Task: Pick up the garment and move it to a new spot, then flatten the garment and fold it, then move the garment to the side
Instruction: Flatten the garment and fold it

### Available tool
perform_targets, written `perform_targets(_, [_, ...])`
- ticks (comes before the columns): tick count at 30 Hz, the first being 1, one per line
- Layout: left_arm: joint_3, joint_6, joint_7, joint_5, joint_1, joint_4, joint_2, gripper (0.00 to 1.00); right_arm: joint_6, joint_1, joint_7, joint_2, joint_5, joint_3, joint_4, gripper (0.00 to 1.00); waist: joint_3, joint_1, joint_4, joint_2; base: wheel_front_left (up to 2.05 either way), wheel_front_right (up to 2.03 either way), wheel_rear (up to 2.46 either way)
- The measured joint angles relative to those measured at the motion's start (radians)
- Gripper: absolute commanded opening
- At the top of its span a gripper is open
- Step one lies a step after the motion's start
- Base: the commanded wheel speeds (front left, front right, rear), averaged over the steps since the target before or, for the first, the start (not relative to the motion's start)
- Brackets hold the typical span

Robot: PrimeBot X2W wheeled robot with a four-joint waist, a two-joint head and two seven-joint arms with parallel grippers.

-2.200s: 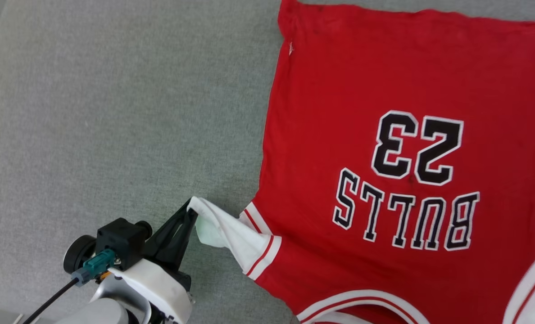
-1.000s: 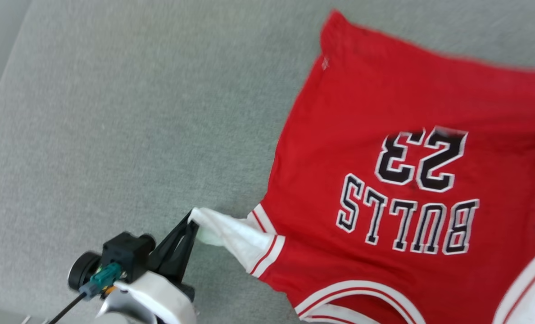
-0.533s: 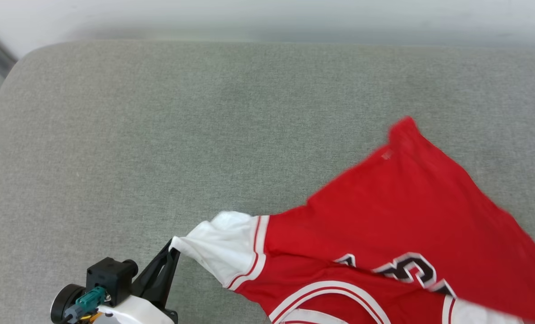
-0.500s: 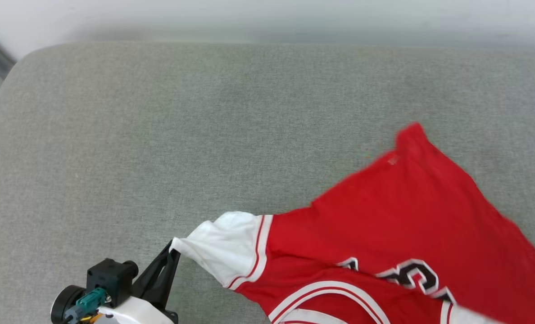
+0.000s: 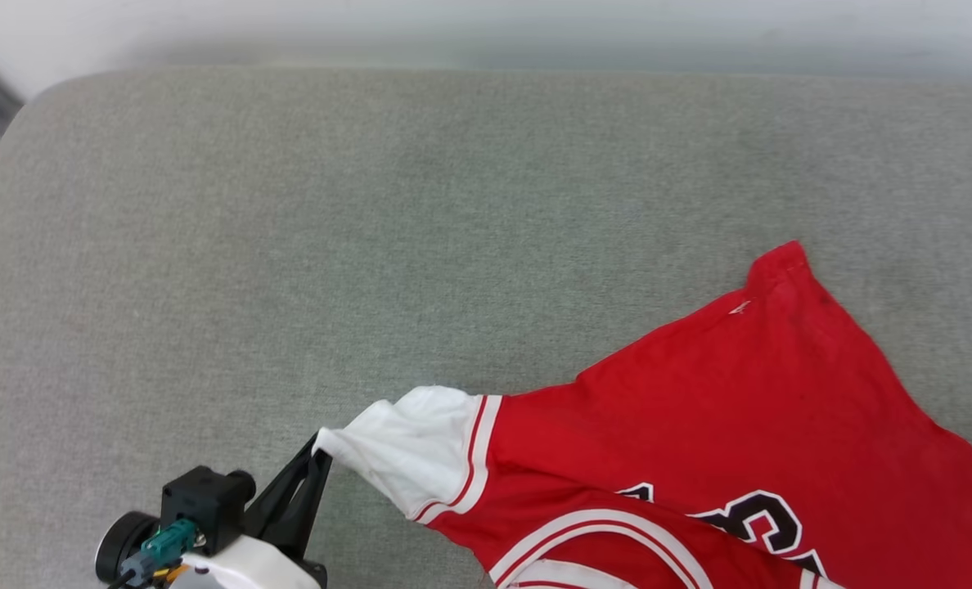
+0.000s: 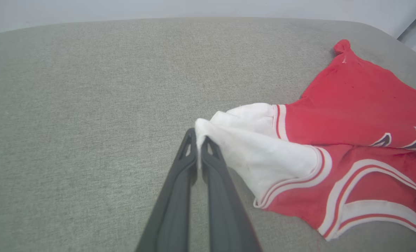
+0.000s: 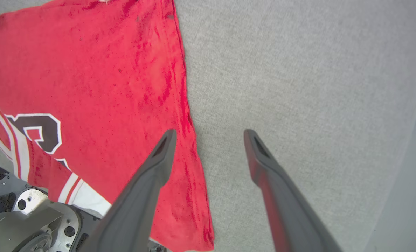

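At the near left of the grey cushion (image 5: 290, 204), the left claw (image 6: 198, 138) is pressed together on the very tip of the white sleeve (image 5: 408, 446), so that only a thin fold of cloth is pinched. The sleeve is drawn taut from that pinch and raised a little off the cushion.

The garment (image 5: 740, 425) is spread askew over the near right part of the cushion. One hem corner (image 5: 785, 258) points toward the cushion's far edge, and the black print is partly hidden under a fold of the garment.

Over the cushion's right side, the right claw (image 7: 209, 134) is spread wide. One finger is over the garment's red side edge and the other over bare cushion. No cloth is touched there.

The step in hand is judged to be carrying the garment to a new spot. It is best done with two holds, so a second grip should be taken by the right claw on the cloth edge below it, with more than one layer gathered if possible. The pull from the left should be made slowly and evenly, since so small a pinch may slip. The cloth should be lifted clear of the cushion rather than dragged across it, so that bunching is avoided.
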Motion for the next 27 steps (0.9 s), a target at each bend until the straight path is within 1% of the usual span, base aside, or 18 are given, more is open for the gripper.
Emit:
perform_targets(4, [-0.005, -0.006, 0.008, 0.018, -0.029, -0.006, -0.006, 0.0, 0.0, -0.137, 0.065, -0.024, -0.015, -0.012, -0.047, 1.0, 0.023, 0.0, 0.018, 0.0, 0.0, 0.0, 0.0])
perform_targets(8, [-0.009, -0.009, 0.012, 0.036, -0.056, -0.011, -0.017, 0.0, 0.0, -0.311, 0.175, -0.01, -0.027, 0.05, -0.046, 1.0, 0.059, 0.0001, 0.039, 0.0, 0.0, 0.0, 0.0])
perform_targets(10, [-0.014, -0.014, 0.012, 0.045, -0.066, -0.012, -0.025, 0.0, 0.0, -0.402, 0.239, 0.013, -0.048, 0.095, -0.021, 1.0, 0.08, 0.0001, 0.05, 0.0, 0.0, 0.0, 0.0])
perform_targets(15, [-0.019, -0.019, 0.012, 0.063, -0.101, -0.014, -0.048, 0.0, 0.0, -0.614, 0.387, 0.113, -0.122, 0.216, 0.061, 1.0, 0.135, 0.0003, 0.08, 0.0, 0.0, 0.0, 0.0])
perform_targets(17, [-0.02, -0.021, 0.012, 0.07, -0.113, -0.015, -0.058, 0.0, 0.0, -0.683, 0.42, 0.16, -0.149, 0.245, 0.105, 1.0, 0.159, 0.0003, 0.091, 0.0, 0.0, 0.0, 0.0])
perform_targets(20, [-0.022, -0.029, 0.012, 0.08, -0.134, -0.015, -0.072, 0.0, 0.0, -0.761, 0.44, 0.224, -0.198, 0.29, 0.165, 1.0, 0.196, 0.0003, 0.106, 0.0, 0.0, 0.0, 0.0])
perform_targets(23, [-0.025, -0.034, 0.012, 0.089, -0.153, -0.012, -0.087, 0.0, 0.0, -0.801, 0.422, 0.28, -0.23, 0.329, 0.228, 1.0, 0.233, 0.0003, 0.12, 0.0, 0.0, 0.0, 0.0])
perform_targets(27, [-0.025, -0.042, 0.012, 0.096, -0.169, 0.003, -0.099, 0.0, 0.0, -0.815, 0.377, 0.317, -0.256, 0.4, 0.283, 1.0, 0.271, 0.0003, 0.133, 0.0, 0.0, 0.0, 0.0])
